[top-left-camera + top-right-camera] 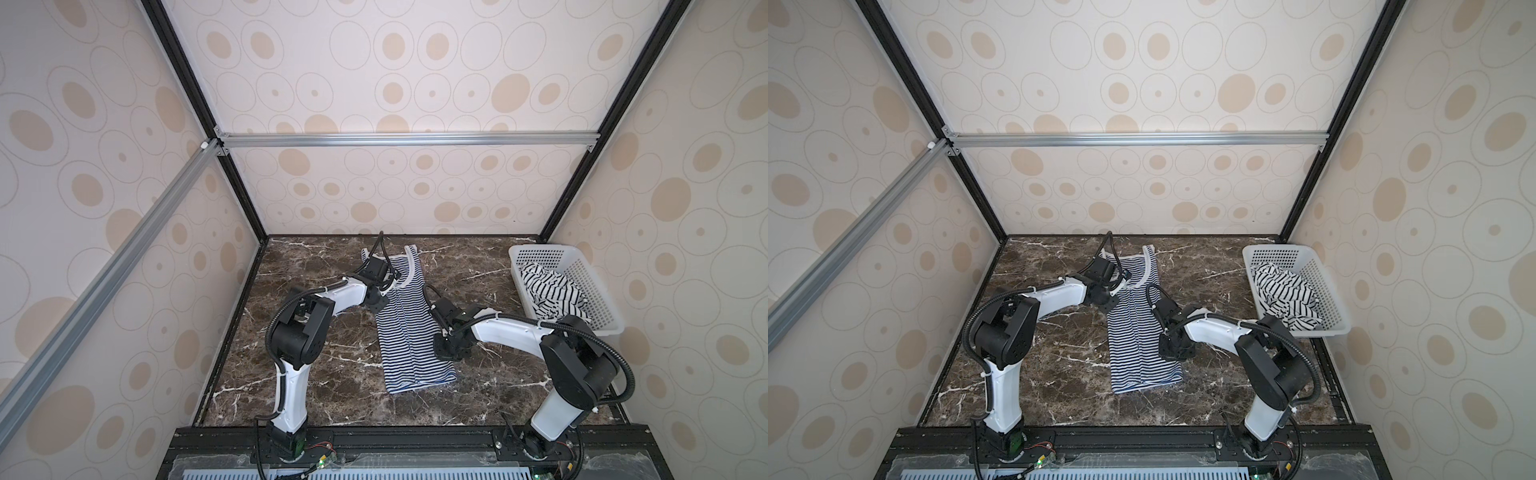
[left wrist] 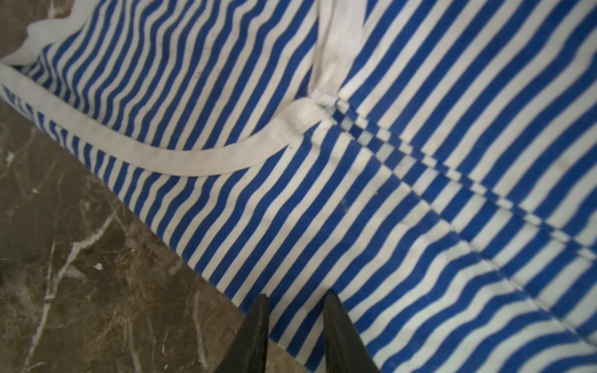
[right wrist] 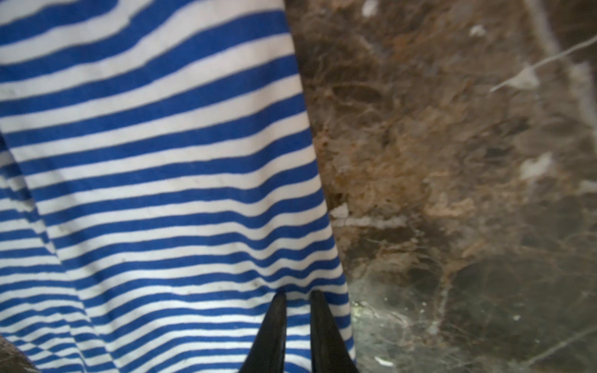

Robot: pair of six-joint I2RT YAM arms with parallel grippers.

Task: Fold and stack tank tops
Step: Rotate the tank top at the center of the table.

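The fine-striped tank top [image 1: 405,332] lies flat in the middle of the table [image 1: 353,399]. It is folded narrow lengthways, with straps toward 12 o'clock and hem toward 6. The left gripper [image 2: 297,295] sits at the top's 10 o'clock edge near the white trim [image 2: 181,161], its fingers a narrow gap apart with cloth lying flat between them. The right gripper [image 3: 297,292] is at the 4 o'clock edge, fingers nearly together over puckered cloth; whether they pinch it I cannot tell. The wide-striped tank top [image 1: 552,291] is bunched in the white basket [image 1: 598,307] at the table's 2 o'clock.
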